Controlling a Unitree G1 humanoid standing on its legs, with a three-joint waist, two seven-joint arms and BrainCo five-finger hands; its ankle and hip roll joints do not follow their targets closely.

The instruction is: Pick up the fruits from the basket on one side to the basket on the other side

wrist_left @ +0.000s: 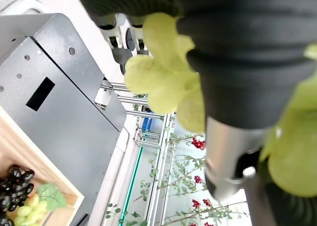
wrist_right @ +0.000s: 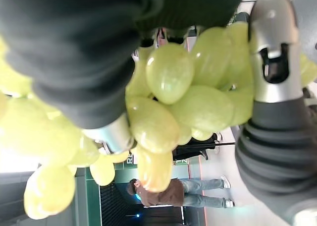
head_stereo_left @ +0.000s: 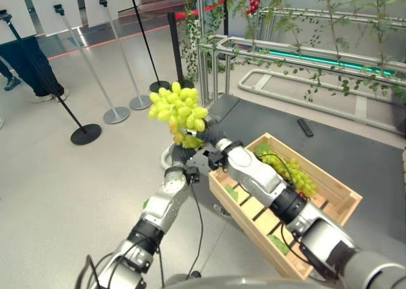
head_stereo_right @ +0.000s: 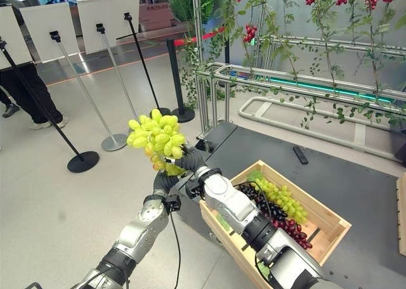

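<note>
Centre of frame: bunch of green grapes sits atop right hand and left hand, only the right clenched round it, left of slatted wooden crate.

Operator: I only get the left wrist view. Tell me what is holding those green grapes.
Observer: One hand. The right robot hand is curled round one green grape bunch.
Operator: Give me its position against the crate.
Observer: It is raised over the floor, off the left end of the wooden crate.
Operator: Report what else lies in the crate.
Observer: Red grapes, next to the dark grapes.
</note>
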